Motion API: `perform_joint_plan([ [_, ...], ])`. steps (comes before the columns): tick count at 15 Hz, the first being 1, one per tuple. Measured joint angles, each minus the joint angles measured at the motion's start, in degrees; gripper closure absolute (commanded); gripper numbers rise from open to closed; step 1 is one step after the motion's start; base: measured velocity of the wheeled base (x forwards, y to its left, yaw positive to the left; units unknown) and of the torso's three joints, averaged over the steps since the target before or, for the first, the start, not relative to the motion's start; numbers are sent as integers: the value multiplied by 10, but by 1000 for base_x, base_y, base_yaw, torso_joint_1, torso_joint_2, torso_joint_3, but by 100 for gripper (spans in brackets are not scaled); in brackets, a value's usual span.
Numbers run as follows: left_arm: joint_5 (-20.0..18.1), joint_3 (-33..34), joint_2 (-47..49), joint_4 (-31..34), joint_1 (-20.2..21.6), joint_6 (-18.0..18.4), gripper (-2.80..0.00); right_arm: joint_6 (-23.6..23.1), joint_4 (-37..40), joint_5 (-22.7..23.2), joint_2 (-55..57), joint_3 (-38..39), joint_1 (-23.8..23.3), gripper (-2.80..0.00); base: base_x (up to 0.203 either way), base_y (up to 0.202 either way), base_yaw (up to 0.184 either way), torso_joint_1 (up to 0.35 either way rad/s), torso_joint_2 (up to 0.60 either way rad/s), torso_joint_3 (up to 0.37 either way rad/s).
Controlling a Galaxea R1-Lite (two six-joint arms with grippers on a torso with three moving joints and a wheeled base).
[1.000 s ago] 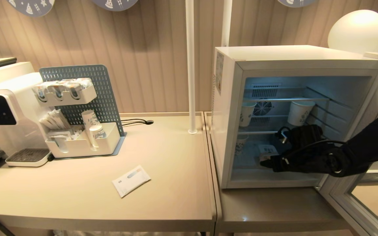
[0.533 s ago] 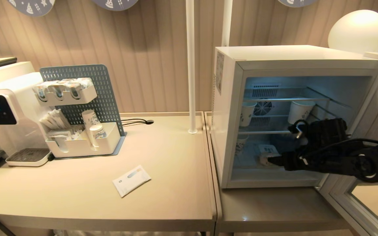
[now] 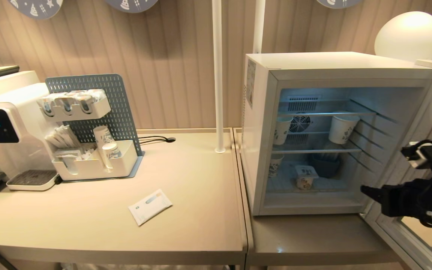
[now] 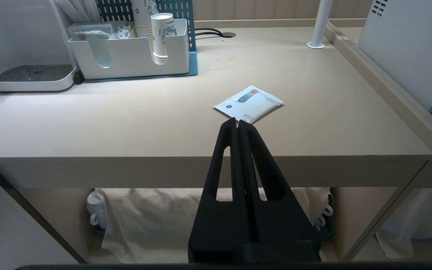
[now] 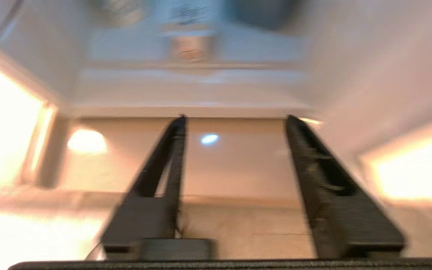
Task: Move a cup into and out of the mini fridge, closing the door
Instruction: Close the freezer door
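Two tools show here, and only the right one is near the work. The right tool [image 3: 366, 189] hangs outside the mini fridge [image 3: 261, 123], off the lower right corner of its opening, with nothing between its fingers [image 5: 171, 150]; the right wrist view shows them standing apart with bare tabletop between. The cup [image 3: 305, 177] stands upright on the fridge floor, toward the middle of the fridge, clear of the tool and farther in, level with it but off to its left in the head view. Its flat lid faces up and its label faces the opening. A dark blue tub [image 3: 325, 165] sits just behind it to the right. Taller paper cups [image 3: 343, 128] stand on the shelf above. The door [image 3: 407, 228] is swung wide open on the right, and the right arm is in front of it.

The right wrist view looks straight into the fridge along the fingers and puts the cup [image 5: 189, 48] ahead, though blurred; the head view gives only the tool's dark tip from the side. The left tool [image 4: 237, 122] does not appear in the head view at all. Its own wrist view shows it pressed fully together and empty, held off the front edge of the left tabletop [image 4: 126, 123], pointing at a white packet [image 4: 248, 104] lying flat there.
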Motion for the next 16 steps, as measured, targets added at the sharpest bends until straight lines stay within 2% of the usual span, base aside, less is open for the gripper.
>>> perform_joint_plan([
  [2,0,0,0,0,0,0,0,6,47,-86,-102,23,30,0,0,0,0,0,0,0],
  [6,0,0,0,0,0,0,0,12,196,-265,-314,35,80,0,0,0,0,0,0,0],
  [8,0,0,0,0,0,0,0,0,248,-370,-407,38,70,0,0,0,0,0,0,0],
  [9,0,0,0,0,0,0,0,-13,262,-407,-454,41,51,0,0,0,0,0,0,0],
  [11,0,0,0,0,0,0,0,-26,260,-445,-536,62,15,0,0,0,0,0,0,0],
  [13,0,0,0,0,0,0,0,-9,234,-472,-584,105,-13,0,0,0,0,0,0,0],
  [16,0,0,0,0,0,0,0,3,153,-468,-608,133,-24,0,0,0,0,0,0,0],
])
